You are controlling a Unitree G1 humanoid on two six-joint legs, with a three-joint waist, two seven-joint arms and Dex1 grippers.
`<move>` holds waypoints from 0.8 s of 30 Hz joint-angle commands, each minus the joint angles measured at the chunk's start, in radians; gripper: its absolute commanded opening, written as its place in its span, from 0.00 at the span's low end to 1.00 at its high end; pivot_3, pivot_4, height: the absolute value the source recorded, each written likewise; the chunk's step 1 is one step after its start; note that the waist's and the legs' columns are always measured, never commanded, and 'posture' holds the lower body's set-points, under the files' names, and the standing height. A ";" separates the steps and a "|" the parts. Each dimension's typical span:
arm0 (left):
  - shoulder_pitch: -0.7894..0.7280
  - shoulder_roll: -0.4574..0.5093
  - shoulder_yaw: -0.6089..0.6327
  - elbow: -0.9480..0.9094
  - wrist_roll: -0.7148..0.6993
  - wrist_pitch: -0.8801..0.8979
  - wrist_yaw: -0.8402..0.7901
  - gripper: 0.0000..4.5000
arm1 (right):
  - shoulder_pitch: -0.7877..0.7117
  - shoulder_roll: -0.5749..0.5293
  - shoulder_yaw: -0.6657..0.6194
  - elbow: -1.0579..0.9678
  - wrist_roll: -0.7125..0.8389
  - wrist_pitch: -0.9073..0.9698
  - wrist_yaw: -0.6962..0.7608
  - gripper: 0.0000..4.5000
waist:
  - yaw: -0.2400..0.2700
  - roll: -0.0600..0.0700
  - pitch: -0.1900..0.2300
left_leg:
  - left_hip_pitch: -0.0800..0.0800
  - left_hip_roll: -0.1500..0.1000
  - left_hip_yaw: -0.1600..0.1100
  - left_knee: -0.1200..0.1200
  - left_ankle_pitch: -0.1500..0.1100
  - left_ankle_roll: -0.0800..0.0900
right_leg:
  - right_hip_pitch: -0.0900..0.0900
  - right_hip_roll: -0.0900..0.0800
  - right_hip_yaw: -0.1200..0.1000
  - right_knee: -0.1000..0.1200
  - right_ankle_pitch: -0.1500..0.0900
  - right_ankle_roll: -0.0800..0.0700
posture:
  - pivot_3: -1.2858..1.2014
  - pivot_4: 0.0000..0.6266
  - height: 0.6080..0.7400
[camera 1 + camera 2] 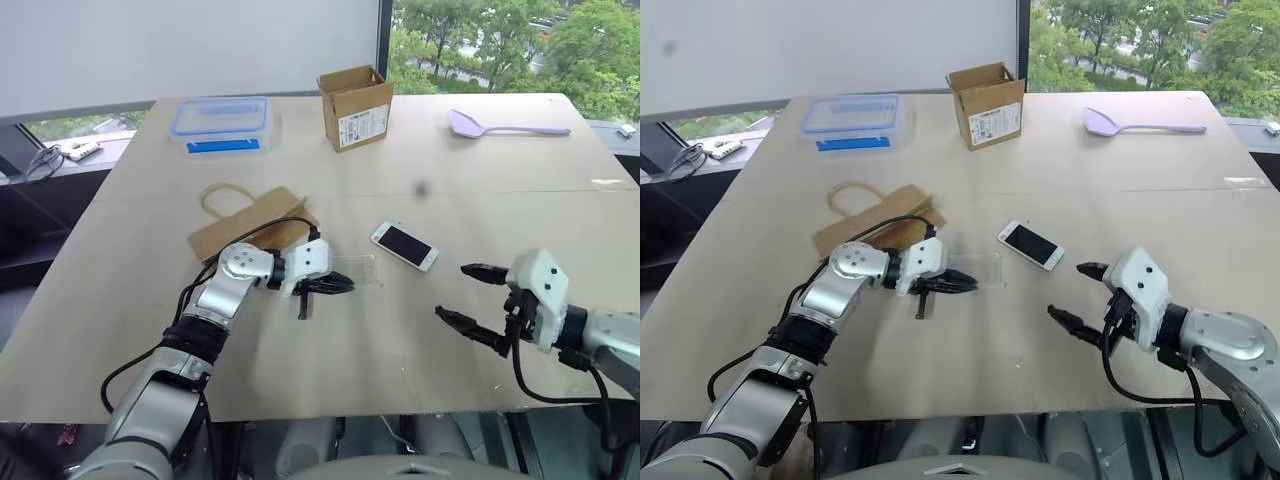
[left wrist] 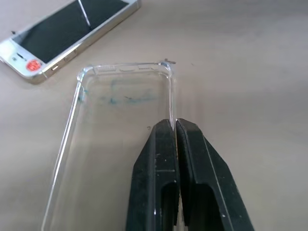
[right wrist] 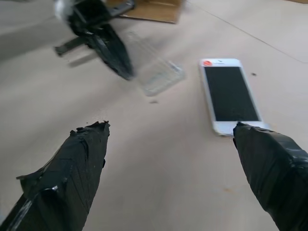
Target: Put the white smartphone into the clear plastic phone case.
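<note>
Overhead, left eye view: white smartphone (image 1: 405, 246) lies flat, screen up, near mid-worktop (image 1: 480, 170), white bezel round a black screen. Clear plastic phone case (image 1: 358, 271) lies just beside it toward the left gripper (image 1: 340, 284), nearly see-through. Right gripper (image 1: 477, 297) hovers near the phone, fingers wide apart, nothing between them. Farther back: a blue-lidded clear box (image 1: 222, 122), an open cardboard box (image 1: 356, 106) with a white label too small to read, a lilac spoon (image 1: 505, 125), a brown paper bag (image 1: 250, 228).

Left wrist view: black fingers (image 2: 156, 178) pressed together on the case's glossy raised rim; faint blue smudges inside the shell. Phone carries a small red round sticker, writing illegible.

Right wrist view: phone lies between the spread fingers (image 3: 77, 168), close by one tip; case apart from it.
</note>
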 commanded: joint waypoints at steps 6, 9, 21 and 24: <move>0.078 0.042 0.109 -0.426 -0.170 0.342 0.054 0.94 | -0.229 0.026 0.136 0.148 -0.102 0.036 -0.033 1.00 | -0.037 -0.005 0.006 | -0.012 0.001 0.000 0.001 0.000 0.000 | -0.012 0.002 0.001 0.001 0.005 0.000 | 0.52 0.24 1.00; 0.167 0.077 0.207 -0.632 -0.284 0.477 0.113 0.98 | -0.368 0.074 0.238 0.242 -0.154 0.062 -0.042 1.00 | -0.053 -0.005 0.009 | -0.014 0.002 -0.001 0.000 0.000 0.000 | -0.014 0.002 0.000 0.002 0.005 0.000 | 0.52 0.24 1.00; 0.590 0.128 0.600 -0.894 -0.474 0.445 0.247 0.98 | -0.686 0.289 0.455 0.634 -0.310 0.081 -0.016 1.00 | -0.046 -0.005 0.013 | -0.014 0.000 -0.001 0.000 0.000 0.000 | -0.014 0.001 -0.001 0.001 0.005 0.000 | 0.52 0.24 1.00; 0.646 0.141 0.632 -0.899 -0.490 0.424 0.247 0.98 | -0.708 0.308 0.480 0.700 -0.327 0.086 0.026 1.00 | -0.043 -0.005 0.013 | -0.014 0.000 -0.001 0.000 0.000 0.000 | -0.014 0.001 -0.001 0.001 0.004 -0.003 | 0.52 0.24 1.00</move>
